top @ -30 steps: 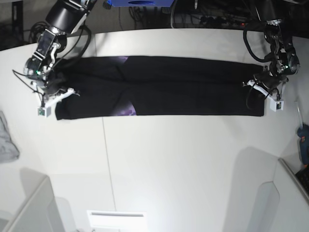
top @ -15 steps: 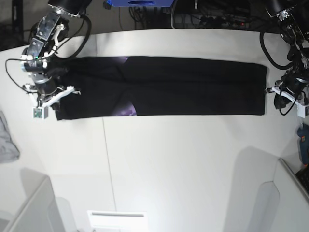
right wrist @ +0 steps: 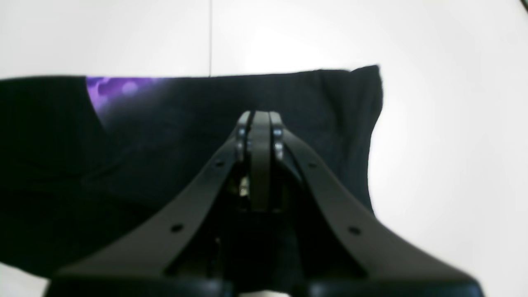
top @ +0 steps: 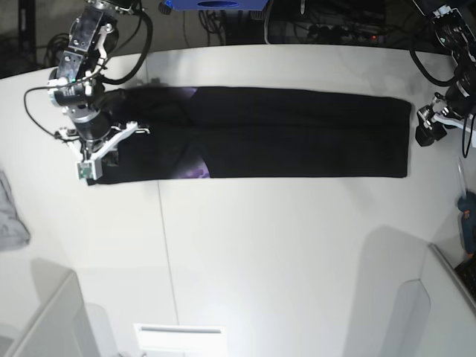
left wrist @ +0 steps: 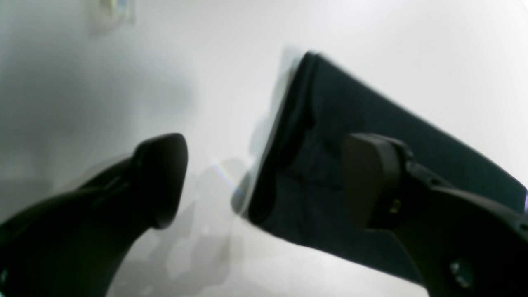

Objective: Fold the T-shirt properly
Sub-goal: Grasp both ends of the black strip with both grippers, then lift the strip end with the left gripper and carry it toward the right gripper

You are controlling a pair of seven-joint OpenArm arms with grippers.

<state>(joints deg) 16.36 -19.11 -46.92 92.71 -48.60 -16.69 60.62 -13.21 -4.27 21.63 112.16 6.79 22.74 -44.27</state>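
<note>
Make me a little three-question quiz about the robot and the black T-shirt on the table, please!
1. True or false: the T-shirt lies in a long flat band across the white table.
2. Which gripper has its jaws shut? A) left gripper B) right gripper C) both
3. Fill in: the print showing on the T-shirt is mostly ____ in colour.

Key
1. True. In the base view it stretches from one arm's side to the other.
2. B. The right wrist view shows the jaws pressed together above the cloth; the left jaws stand wide apart at the shirt's end.
3. Purple.
</note>
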